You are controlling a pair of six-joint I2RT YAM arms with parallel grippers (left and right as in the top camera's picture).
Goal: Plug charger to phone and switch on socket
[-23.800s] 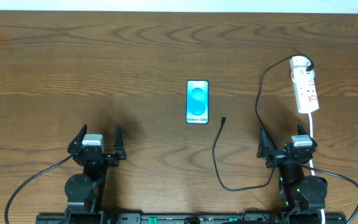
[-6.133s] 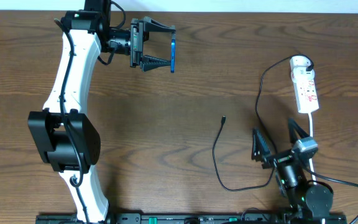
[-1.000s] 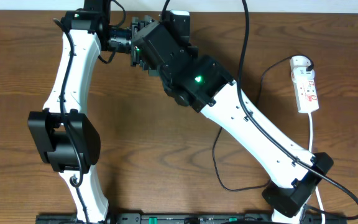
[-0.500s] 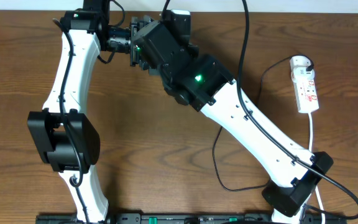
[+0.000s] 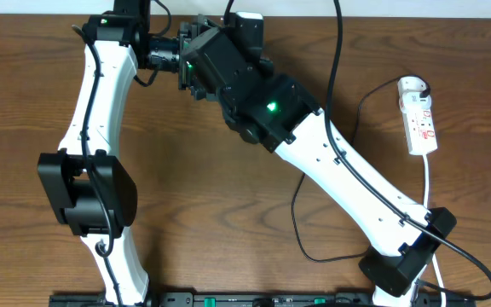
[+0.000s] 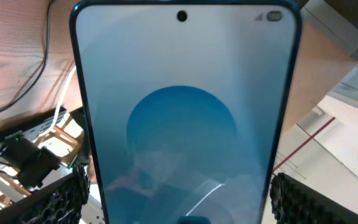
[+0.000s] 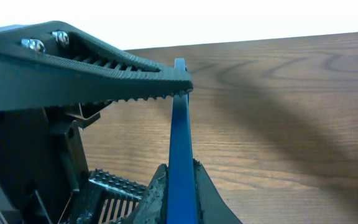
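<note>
Evidently a handover is in progress high over the far side of the worktop [image 5: 228,239]. The left arm [image 5: 92,111] and right arm [image 5: 339,170] reach in from opposite sides, so the two hands meet on one object.

The socket [image 5: 419,119] lies flat, well off to the outer side of the right hand [image 7: 180,177] and out of its reach for now. I judge its switch to be a later step.

The phone [image 6: 182,124] stands edge-on between the right hand's fingers [image 7: 210,199], which are closed tight on its flat faces. That probably frees its lower edge for the plug.

The left hand [image 6: 182,199] straddles the phone's long sides with its jaws very wide. I cannot tell whether its fingers [image 6: 61,202] press the edges or stand just clear.

The charger [image 5: 295,223] trails on the worktop well below both hands, and its plug tip is hidden under the right arm. It is not yet picked up, so a hand needs freeing to fetch it.
</note>
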